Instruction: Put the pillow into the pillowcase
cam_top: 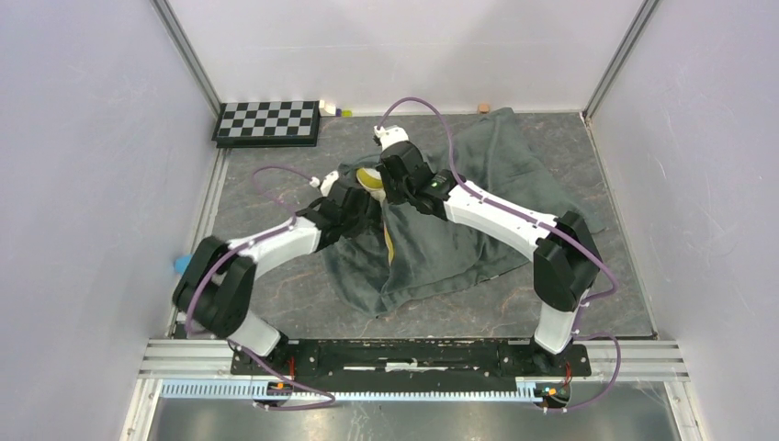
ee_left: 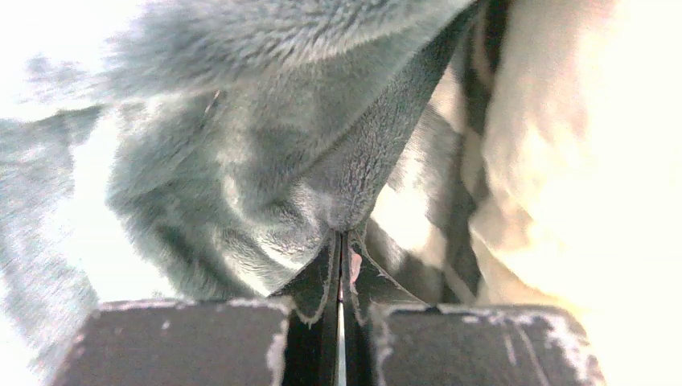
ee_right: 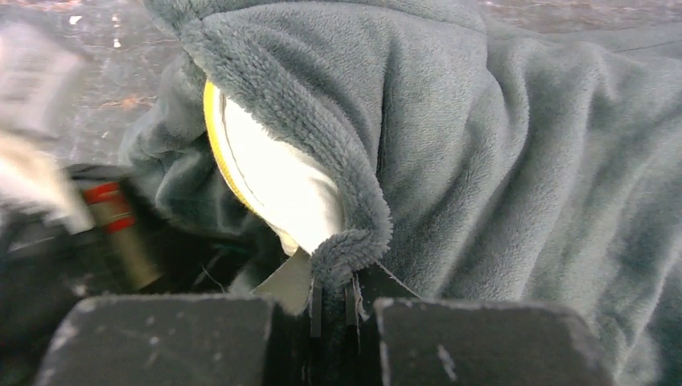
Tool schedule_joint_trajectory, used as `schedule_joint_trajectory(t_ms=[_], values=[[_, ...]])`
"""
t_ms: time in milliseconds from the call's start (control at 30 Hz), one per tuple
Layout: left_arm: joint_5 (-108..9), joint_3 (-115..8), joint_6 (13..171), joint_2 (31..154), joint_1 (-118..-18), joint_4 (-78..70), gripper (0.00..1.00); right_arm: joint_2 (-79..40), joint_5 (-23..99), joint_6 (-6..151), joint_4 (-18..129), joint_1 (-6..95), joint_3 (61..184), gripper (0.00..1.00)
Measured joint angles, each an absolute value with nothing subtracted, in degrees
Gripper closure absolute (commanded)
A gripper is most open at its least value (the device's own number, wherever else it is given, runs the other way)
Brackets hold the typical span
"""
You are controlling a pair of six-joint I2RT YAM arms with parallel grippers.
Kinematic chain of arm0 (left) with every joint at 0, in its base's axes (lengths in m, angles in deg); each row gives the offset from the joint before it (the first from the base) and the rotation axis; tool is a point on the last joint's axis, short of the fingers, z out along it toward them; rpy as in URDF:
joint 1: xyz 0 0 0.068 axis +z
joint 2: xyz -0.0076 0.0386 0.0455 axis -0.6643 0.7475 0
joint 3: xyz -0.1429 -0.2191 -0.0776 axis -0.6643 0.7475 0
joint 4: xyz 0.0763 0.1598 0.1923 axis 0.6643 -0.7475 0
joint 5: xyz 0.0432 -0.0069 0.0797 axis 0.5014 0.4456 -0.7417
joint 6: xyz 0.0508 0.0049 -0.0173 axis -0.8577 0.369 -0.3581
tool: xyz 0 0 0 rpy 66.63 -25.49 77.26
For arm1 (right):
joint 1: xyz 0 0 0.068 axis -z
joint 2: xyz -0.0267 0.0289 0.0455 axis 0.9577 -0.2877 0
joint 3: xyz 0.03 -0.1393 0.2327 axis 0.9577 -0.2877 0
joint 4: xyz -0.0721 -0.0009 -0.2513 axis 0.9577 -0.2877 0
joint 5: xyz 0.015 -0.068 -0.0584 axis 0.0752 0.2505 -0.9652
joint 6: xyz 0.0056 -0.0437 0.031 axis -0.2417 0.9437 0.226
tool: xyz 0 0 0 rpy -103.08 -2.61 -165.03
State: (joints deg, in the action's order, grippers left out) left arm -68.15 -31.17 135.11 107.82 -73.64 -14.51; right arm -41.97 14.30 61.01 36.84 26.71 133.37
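Observation:
The pillowcase [cam_top: 478,193] lies on the table with its dark grey-green plush face up. The pillow [cam_top: 370,176] is mostly inside it; a cream corner with a yellow band and, nearer the front, a yellow strip show at the opening. My left gripper [cam_top: 360,197] is shut on the pillowcase edge [ee_left: 342,217], with zebra lining [ee_left: 450,161] and the cream pillow [ee_left: 579,145] to its right. My right gripper [cam_top: 390,175] is shut on the plush hem [ee_right: 346,249] at the opening, where the pillow [ee_right: 277,173] bulges out.
A checkerboard [cam_top: 268,122] lies at the back left, with small objects [cam_top: 331,108] beside it. A small tan block [cam_top: 483,107] sits by the back wall. A blue object [cam_top: 181,265] is at the left edge. White walls enclose the table.

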Motion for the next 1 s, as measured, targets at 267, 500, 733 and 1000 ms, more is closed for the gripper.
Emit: schedule_joint_trajectory(t_ms=[267,500,733,1000], values=[[-68.1,-26.1,135.1,90.3,-70.4,-18.2,0.98,-42.0,8.4,63.0,36.2,26.7,133.0,1.00],[-66.1,-22.5,135.1,82.8,-64.4,-21.4,0.98,-42.0,8.5,64.0,41.2,25.1,126.9,1.00],[-63.0,-21.4,135.0,81.7,-62.4,-21.9,0.98,-42.2,7.4,67.1,44.8,22.5,123.9,1.00],[-59.2,-20.9,132.6,86.0,-61.2,-19.3,0.98,-42.2,8.3,68.3,46.5,21.7,122.0,1.00]])
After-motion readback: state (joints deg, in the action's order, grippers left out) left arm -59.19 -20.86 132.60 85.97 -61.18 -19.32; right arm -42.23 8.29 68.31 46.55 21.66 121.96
